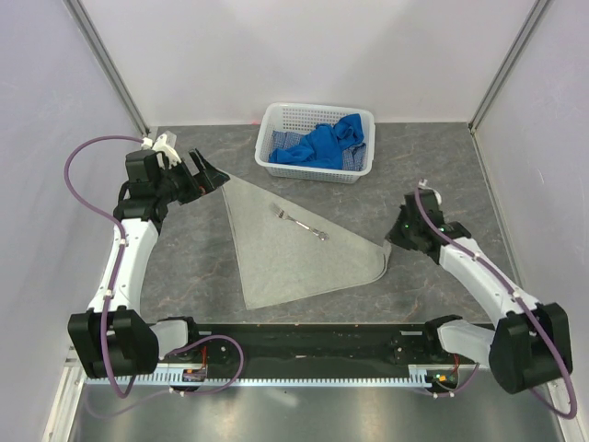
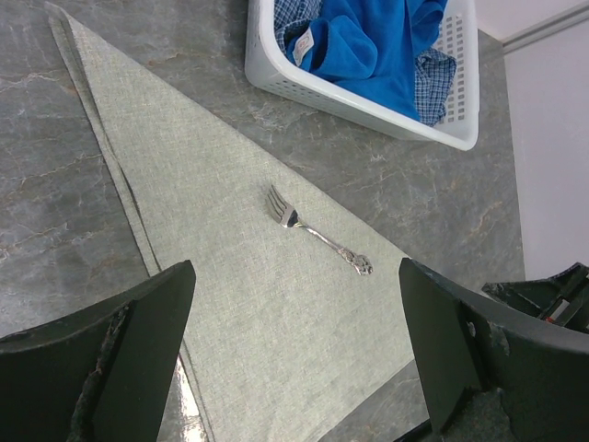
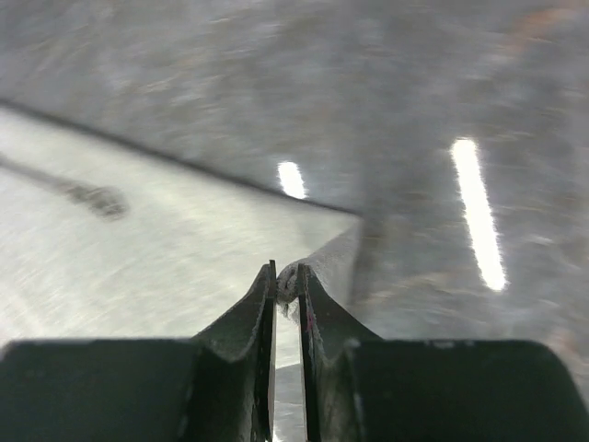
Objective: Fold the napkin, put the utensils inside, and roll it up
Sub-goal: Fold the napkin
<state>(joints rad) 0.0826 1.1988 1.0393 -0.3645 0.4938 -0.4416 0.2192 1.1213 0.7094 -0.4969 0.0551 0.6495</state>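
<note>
Nearest us, the napkin lies folded into a triangle mid-table, one tip pointing to 6 o'clock at the arm bases. At 3 o'clock the right gripper is pressed together on the napkin's corner, a nub of cloth pinched between its tips. We read this as the start of the roll. To do it well, we'd lift that corner only a little and make sure the pinch has both layers. Then we'd carry it toward 9 o'clock without nudging the fork.

The fork sits just inside the long far edge, roughly parallel to it. At 11 o'clock the left gripper hangs spread wide by the far tip, holding nothing, and we'd use it to pin that tip down. Along the 9 o'clock edge the layers sit slightly offset. There is bare table at 9 o'clock. At 12 o'clock it's tighter, because the basket of blue cloths stands near the long edge.
</note>
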